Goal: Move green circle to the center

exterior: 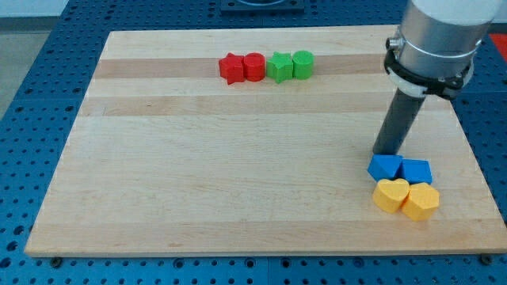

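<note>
The green circle (pixel 303 63) sits near the view's top, at the right end of a row of blocks. Touching its left side is a green star (pixel 280 67). My tip (pixel 387 152) is at the view's right, far below and to the right of the green circle. It stands just above the upper edge of a blue block (pixel 385 167).
A red star (pixel 231 69) and a red circle (pixel 253 66) lie left of the green star. A second blue block (pixel 417 170) sits right of the first. A yellow heart (pixel 390 194) and a yellow hexagon (pixel 421 200) lie below them near the wooden board's (pixel 198 182) lower right corner.
</note>
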You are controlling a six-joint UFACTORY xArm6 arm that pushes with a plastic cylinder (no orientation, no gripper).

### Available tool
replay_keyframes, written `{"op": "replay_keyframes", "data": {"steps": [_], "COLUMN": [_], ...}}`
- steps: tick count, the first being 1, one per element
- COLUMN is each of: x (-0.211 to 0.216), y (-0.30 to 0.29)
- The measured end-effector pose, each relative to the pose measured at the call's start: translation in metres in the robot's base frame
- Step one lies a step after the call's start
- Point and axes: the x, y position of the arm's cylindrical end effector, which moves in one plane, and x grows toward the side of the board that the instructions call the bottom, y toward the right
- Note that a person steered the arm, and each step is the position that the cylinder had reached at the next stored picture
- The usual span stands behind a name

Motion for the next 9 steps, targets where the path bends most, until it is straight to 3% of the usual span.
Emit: {"op": "replay_keyframes", "data": {"steps": [4, 6, 9], "x": [-0.157, -0.212, -0.212], "y": [0.000, -0.010, -0.052]}}
